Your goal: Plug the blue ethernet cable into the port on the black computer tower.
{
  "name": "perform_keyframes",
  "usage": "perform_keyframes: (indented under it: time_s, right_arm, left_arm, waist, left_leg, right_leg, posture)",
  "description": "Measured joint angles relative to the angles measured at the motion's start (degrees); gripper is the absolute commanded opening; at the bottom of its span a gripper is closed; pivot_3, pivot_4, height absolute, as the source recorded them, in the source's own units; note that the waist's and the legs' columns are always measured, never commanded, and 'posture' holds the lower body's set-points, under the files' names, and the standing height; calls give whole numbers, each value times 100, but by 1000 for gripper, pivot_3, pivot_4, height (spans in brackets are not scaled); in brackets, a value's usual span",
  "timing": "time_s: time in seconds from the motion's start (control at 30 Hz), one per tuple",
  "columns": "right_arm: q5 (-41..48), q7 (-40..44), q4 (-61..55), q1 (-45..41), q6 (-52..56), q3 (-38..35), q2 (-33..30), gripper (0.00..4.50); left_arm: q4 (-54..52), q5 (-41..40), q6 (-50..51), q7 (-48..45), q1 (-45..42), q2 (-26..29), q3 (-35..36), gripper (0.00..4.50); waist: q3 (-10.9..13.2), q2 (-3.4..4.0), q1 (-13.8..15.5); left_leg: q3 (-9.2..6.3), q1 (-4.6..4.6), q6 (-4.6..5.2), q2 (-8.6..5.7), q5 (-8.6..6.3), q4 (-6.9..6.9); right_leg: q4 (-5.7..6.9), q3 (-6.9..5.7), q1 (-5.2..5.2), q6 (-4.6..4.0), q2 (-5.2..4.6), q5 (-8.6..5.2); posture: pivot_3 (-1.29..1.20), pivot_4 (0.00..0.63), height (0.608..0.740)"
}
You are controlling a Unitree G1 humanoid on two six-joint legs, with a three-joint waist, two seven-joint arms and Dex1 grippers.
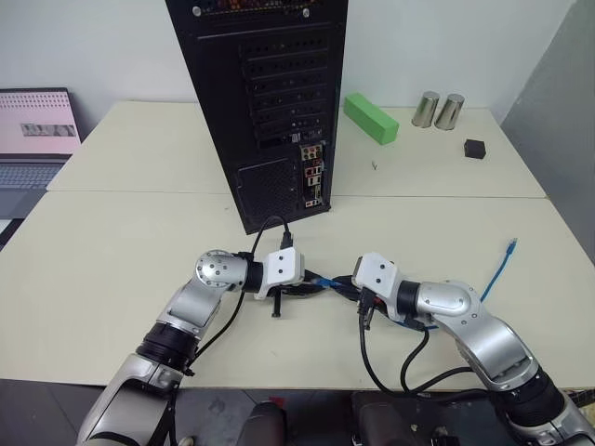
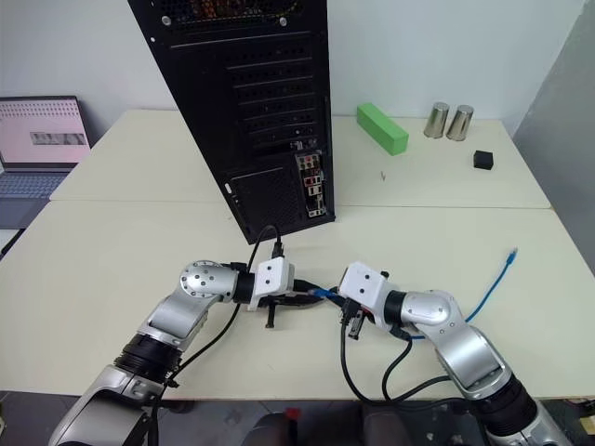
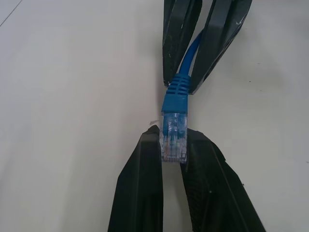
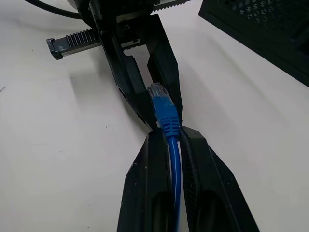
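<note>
The black computer tower (image 1: 270,93) stands at the middle of the table, its rear panel facing me. The port sits in the coloured connector strip (image 1: 313,175) low on that panel. Both grippers meet in front of the tower, just above the table. My right gripper (image 4: 168,133) is shut on the blue ethernet cable (image 4: 166,108) just behind its blue boot. My left gripper (image 3: 174,133) is shut on the clear plug (image 3: 174,140) from the opposite side. The rest of the cable trails right to its free end (image 1: 509,246).
A green block (image 1: 370,117), two metal cans (image 1: 437,110) and a small black cube (image 1: 475,149) lie at the back right. An open laptop (image 1: 37,139) stands at the far left. Black arm cables (image 1: 390,367) loop near the front edge.
</note>
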Motion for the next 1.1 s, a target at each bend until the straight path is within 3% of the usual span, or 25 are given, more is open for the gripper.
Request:
perform_keyframes:
  time_s: [0.17, 0.23, 0.37, 0.5, 0.67, 0.8, 0.97, 1.1]
  right_arm:
    - [-12, 50, -22, -3, -21, 13, -56, 35]
    - [-20, 95, -28, -17, -50, 25, -111, 735]
    - [42, 378, -121, -64, -43, 18, -391, 1517]
    - [388, 700, -499, -58, 284, -278, -760, 2633]
    - [1764, 846, -1064, 165, 1453, -1633, -823, 3500]
    - [2547, 536, -1283, 336, 2166, -2213, -600, 4368]
    - [3128, -245, -1300, 368, 2678, -2415, 246, 4500]
    - [3272, -636, -1214, 294, 2826, -2406, 524, 4500]
  left_arm:
    - [6, 12, -54, -36, 1, -7, -6, 292]
    - [6, 16, -88, -38, 7, -10, -21, 292]
    - [8, 35, -410, -24, 27, -15, -28, 292]
    - [6, 96, -921, 42, 205, -16, -28, 292]
    - [120, 603, -2470, 632, 380, -12, -23, 291]
    - [517, 1287, -3846, 1537, 351, -12, 52, 291]
    - [914, 2387, -5304, 2917, 233, -44, 217, 291]
    - [1052, 2920, -5722, 3709, 204, -54, 273, 291]
  waist:
    - [0, 0, 0]
    - [0, 0, 0]
    - [0, 0, 2]
    - [0, 0, 4]
    - [0, -1, 21]
    - [-1, -1, 18]
    - [-1, -1, 18]
    - [-1, -1, 18]
  left_leg:
    - [0, 0, 0, 0, 0, 0]
    - [0, 0, 0, 0, 0, 0]
    - [0, 0, 0, 0, 0, 0]
    - [-1, -1, 0, 0, 0, 0]
    - [-4, 0, 0, 1, 0, 1]
    - [-3, 2, 1, 0, 0, 1]
    - [-3, 1, 1, 0, 0, 0]
    - [-2, 1, 1, -4, 0, 0]
  right_leg:
    - [0, 0, 0, 0, 0, 0]
    - [0, 0, 0, 0, 0, 0]
    - [0, 0, 0, 0, 0, 0]
    - [0, 0, 0, 0, -1, 0]
    - [-2, -1, 5, -1, -3, 1]
    - [-1, 1, 6, -1, -3, 1]
    - [-1, 0, 6, 1, -4, 2]
    - [-2, 0, 6, 7, -7, 5]
  posture:
    - [0, 150, 740]
    - [0, 150, 740]
    - [0, 150, 740]
    - [0, 150, 740]
    - [0, 150, 740]
    - [0, 150, 740]
    - [0, 150, 740]
    - [0, 150, 740]
